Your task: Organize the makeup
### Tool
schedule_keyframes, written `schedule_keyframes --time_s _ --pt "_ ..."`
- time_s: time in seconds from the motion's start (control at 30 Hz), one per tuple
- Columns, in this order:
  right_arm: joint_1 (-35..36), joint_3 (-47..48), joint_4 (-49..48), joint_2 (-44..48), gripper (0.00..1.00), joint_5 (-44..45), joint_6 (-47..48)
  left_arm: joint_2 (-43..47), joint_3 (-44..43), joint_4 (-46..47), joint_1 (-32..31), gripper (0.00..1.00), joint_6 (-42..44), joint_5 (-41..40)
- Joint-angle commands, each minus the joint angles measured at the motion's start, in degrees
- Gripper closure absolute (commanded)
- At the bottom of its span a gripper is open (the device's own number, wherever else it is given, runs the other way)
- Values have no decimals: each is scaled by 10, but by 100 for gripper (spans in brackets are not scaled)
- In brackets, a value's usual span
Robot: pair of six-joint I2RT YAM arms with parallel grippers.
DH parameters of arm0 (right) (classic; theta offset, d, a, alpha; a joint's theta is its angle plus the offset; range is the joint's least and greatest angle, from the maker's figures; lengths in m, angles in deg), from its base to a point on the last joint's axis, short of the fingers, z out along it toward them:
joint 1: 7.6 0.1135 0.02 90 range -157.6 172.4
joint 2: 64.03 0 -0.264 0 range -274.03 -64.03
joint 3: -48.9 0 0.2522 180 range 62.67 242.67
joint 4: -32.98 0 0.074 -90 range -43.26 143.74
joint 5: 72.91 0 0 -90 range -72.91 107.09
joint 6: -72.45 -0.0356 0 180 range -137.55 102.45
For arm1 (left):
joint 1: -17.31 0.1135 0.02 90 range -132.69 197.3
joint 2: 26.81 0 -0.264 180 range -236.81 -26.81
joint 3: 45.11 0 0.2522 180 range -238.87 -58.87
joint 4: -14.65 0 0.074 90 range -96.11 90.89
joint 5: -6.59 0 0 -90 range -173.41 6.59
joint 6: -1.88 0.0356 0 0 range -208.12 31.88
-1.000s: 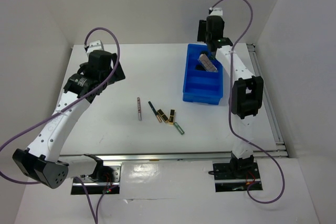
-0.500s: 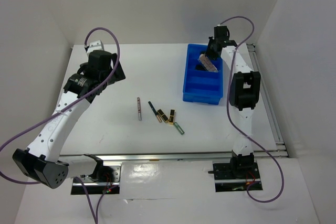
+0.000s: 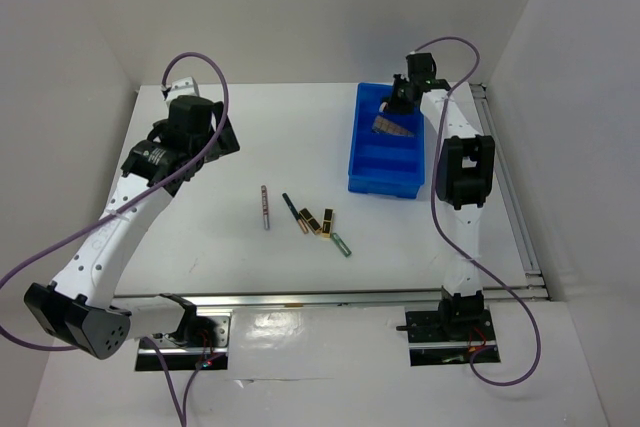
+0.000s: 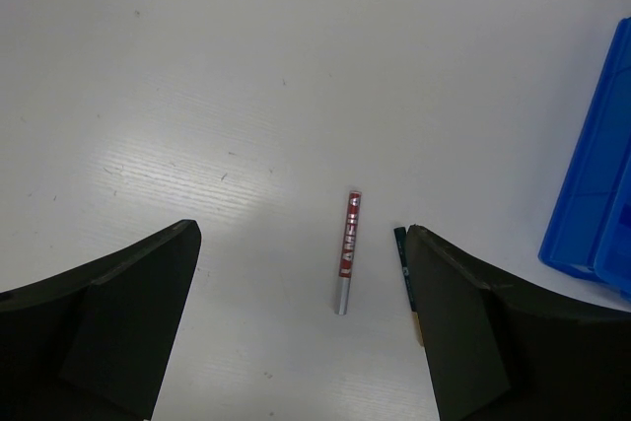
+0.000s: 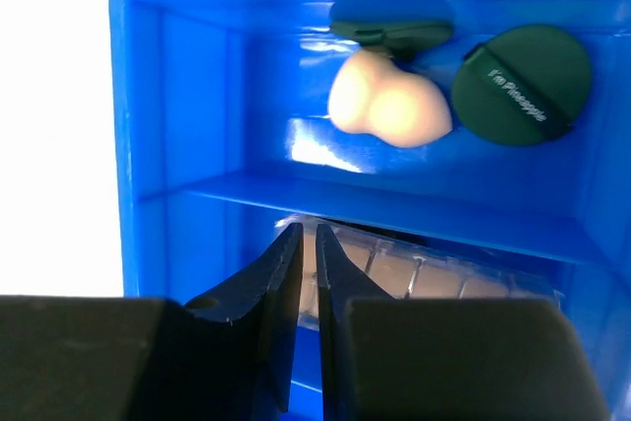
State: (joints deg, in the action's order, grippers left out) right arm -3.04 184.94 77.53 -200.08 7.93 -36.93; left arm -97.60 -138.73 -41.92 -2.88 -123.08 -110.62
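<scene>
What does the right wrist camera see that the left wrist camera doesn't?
Only the right wrist camera: a peach sponge, two dark green pads, and the right claw shut over a tan palette, all inside the blue bin. Only the left wrist camera: a red-and-silver pencil and a dark pencil lying on the white table, between the fingers of the wide-open left claw. Both: the blue bin, and each camera's own black claw.
</scene>
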Motion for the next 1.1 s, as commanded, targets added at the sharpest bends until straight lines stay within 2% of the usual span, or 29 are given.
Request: schedule_keyframes --time_s 0.0,0.2,0.37,0.5,0.53,0.63,0.73,0.87,1.07 --pt "-4 1 1 0 82 -29 18 -1 -12 11 -1 1 -5 -4" --pt "13 7 23 11 82 -10 35 -1 -12 11 -1 1 0 1" --pt "42 -34 -5 85 82 26 47 -1 -12 11 -1 1 0 1" --pt "106 -88 -18 168 69 40 78 5 1 11 -1 1 -5 -4" --pt "142 -105 -18 182 55 51 88 5 1 11 -1 1 -11 -11" --pt "217 -176 -29 221 33 64 100 5 -5 -13 -1 1 -16 -21" --pt "286 -227 -15 242 29 64 100 -1 -12 -25 -1 1 -21 -37" --pt "340 -279 -10 242 27 55 100 -1 -12 -30 -1 1 -27 -48" --pt "412 -250 -1 170 26 82 112 18 7 -24 -1 1 -41 -60"
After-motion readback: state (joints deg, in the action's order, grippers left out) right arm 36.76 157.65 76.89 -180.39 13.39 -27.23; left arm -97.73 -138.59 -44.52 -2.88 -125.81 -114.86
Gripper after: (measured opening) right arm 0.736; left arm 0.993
